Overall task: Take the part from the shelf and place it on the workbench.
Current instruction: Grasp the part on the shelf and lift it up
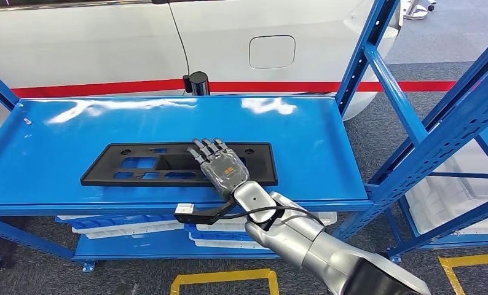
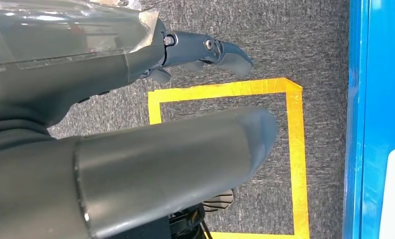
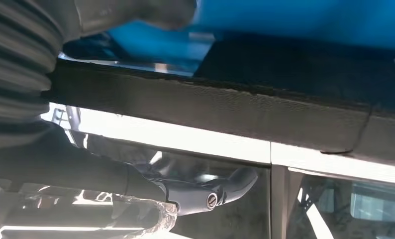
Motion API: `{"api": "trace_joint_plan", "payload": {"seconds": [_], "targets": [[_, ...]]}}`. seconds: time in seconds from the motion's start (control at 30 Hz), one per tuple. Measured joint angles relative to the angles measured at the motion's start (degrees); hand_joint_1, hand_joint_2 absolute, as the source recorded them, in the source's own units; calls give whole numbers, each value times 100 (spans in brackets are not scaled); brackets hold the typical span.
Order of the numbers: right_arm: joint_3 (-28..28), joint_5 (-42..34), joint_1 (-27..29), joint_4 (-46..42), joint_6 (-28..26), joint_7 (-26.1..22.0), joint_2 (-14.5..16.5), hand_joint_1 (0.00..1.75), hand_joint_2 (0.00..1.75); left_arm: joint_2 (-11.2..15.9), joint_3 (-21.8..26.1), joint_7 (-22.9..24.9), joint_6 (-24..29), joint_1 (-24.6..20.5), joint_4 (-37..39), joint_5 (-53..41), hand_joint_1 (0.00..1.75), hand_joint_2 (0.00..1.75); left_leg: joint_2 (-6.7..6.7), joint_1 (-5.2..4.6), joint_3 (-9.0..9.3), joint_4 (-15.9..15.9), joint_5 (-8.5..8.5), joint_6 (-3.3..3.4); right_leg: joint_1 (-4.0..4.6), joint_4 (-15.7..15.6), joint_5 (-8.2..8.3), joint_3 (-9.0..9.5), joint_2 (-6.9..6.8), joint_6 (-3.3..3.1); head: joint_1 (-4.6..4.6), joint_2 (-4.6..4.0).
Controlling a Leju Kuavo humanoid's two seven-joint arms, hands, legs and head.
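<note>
The part (image 1: pixel 137 165) is a long flat black plastic panel with several cut-outs, lying near the front of the blue shelf (image 1: pixel 168 120). My right hand (image 1: pixel 220 165) lies flat on the panel's right half, fingers stretched out toward the back. In the right wrist view the panel's textured black edge (image 3: pixel 235 107) passes close in front of the hand (image 3: pixel 61 169), with one dark finger (image 3: pixel 215 191) beyond it. My left hand (image 2: pixel 136 149) hangs over the floor, thumb and fingers (image 2: pixel 210 52) apart, holding nothing.
A white car (image 1: pixel 106 43) stands right behind the shelf, with a black post (image 1: pixel 198 82) at its back edge. Blue uprights (image 1: pixel 383 80) rise at the right. White trays (image 1: pixel 137 224) sit on the lower level. Yellow tape (image 2: pixel 295 149) marks the grey carpet.
</note>
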Motion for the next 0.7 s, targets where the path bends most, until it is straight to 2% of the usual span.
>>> {"api": "trace_joint_plan", "payload": {"seconds": [0.1, 0.17, 0.33, 0.47, 0.63, 0.7], "targets": [[-10, 27, 16, 39, 15, 57, -3, 125, 175, 0, -2, -8, -2, -1, 0, -2, 0, 0, 0, 0, 0, 0, 0, 0, 0, 0, 0, -1, 0, 0, 0, 0], [-24, 43, 21, 62, 16, 78, -8, 126, 175, 1, -7, -8, -14, -3, 0, -10, 0, 0, 0, 0, -1, 0, 0, 0, 0, 0, 0, -1, 0, 0, 0, 0], [-70, 69, 21, 87, 11, 114, -24, 150, 175, 4, -50, -7, -37, -9, 0, -24, 0, 0, 0, -1, -1, 0, -1, 0, 0, 0, 0, -1, 0, 0, 0, 0], [-91, 75, 22, 87, -15, 138, -34, 153, 175, 7, -58, -11, -49, -11, 0, -27, 0, 0, 0, -3, 0, 0, -1, 0, -1, -1, 0, 0, 0, 0, 0, 0], [-92, 85, 24, 85, -40, 148, -77, 171, 175, 10, -62, -18, -100, -11, 0, -34, 0, 0, 0, -5, 3, 0, -1, 0, -2, -1, 0, 2, 0, 0, 0, 0], [-93, 89, 24, 85, -52, 148, -99, 174, 175, 11, -63, -18, -111, -11, 0, -26, 0, 0, 0, -6, 4, 0, -1, 0, -2, -1, 0, 3, 0, 0, 0, 0]]}}
